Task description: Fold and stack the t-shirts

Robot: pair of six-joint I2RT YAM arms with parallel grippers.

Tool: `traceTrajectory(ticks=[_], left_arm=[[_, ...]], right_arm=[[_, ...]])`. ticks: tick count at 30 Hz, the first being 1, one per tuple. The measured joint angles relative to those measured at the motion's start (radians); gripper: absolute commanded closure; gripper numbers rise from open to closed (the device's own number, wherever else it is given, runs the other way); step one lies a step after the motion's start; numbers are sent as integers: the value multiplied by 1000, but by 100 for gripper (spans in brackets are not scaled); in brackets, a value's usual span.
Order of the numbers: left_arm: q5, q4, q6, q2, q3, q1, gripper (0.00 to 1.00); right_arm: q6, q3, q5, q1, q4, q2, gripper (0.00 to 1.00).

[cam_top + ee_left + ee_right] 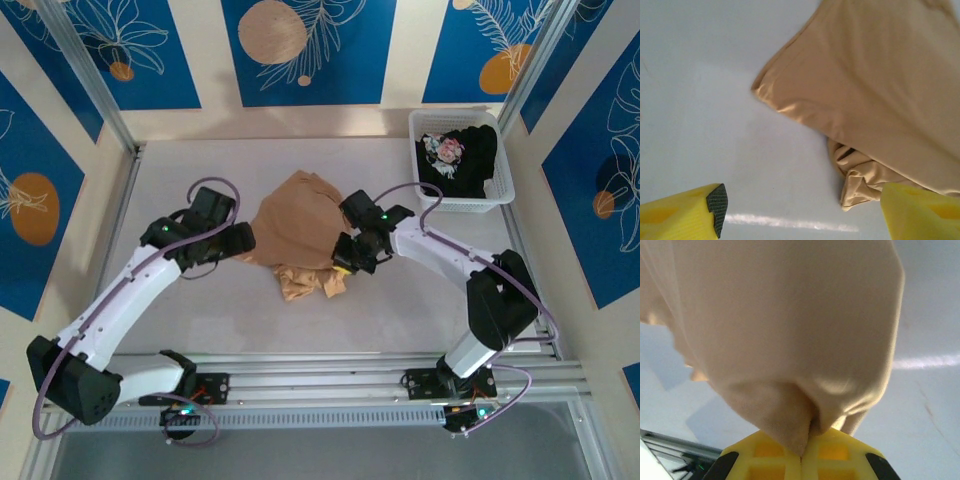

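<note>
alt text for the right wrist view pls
The right gripper has its yellow fingers shut on a fold of the soft tan-orange cloth t-shirt, which bunches up close in front of the camera. A pale grey table lies behind it.

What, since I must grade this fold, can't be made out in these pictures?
Top view: print on the tan shirt, hidden by its own folds.
Top view: shape of the black shirt, bunched in the basket, too small.
Right wrist view: how deep the right tool bites; the tan shirt drapes over its shut tips.
Left wrist view: the open left tool, fingers cut off by the bottom edge.
</note>
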Motion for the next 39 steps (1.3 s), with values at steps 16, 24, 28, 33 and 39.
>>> traceTrajectory(ticks=[16,24,28,33,39], left_arm=[[50,-58,-220,-137,-136,230,21],[19,-140,-314,-323,-175,264,24],[18,-174,-351,-413,-220,265,25],[24,-222,-365,-479,-238,265,26],[29,-250,-361,-492,-234,265,27]], right_arm=[[-529,376,249,274,19,202,23],[-609,707,280,448,28,675,21],[-592,838,336,459,-11,791,26],[-552,965,443,444,-62,880,35],[-540,1121,497,429,-114,972,65]])
